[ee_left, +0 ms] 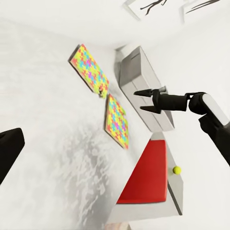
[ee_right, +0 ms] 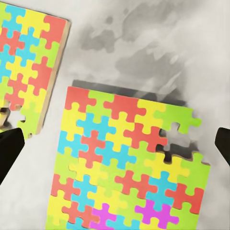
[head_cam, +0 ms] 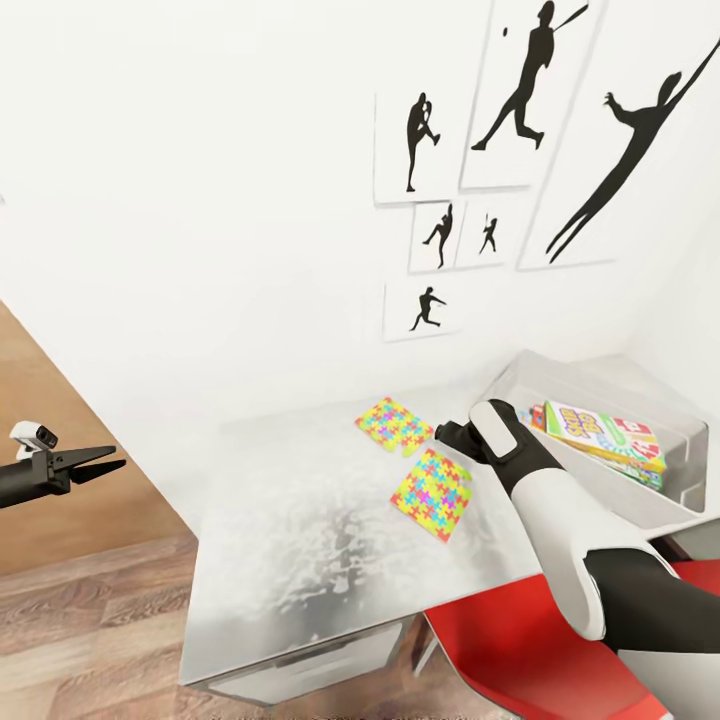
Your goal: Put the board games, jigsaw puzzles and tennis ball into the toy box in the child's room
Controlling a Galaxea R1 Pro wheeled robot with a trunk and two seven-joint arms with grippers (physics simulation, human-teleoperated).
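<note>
Multicoloured interlocked jigsaw puzzles (ee_right: 127, 167)

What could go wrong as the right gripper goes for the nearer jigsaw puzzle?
1. The nearer jigsaw puzzle lies flat on the table; the open right gripper may slide over it.
2. A corner piece looks missing, so pieces might separate.
3. The second puzzle lies close and could get nudged.

Two multicoloured jigsaw puzzles (head_cam: 394, 424) (head_cam: 432, 492) lying flat mid-frame on the pale table (head_cam: 300, 540), SKIP-BO game (head_cam: 605, 438) resting inside the grey toy box (head_cam: 690, 440) at right, tennis ball (ee_left: 177, 169) sitting lower right.
</note>
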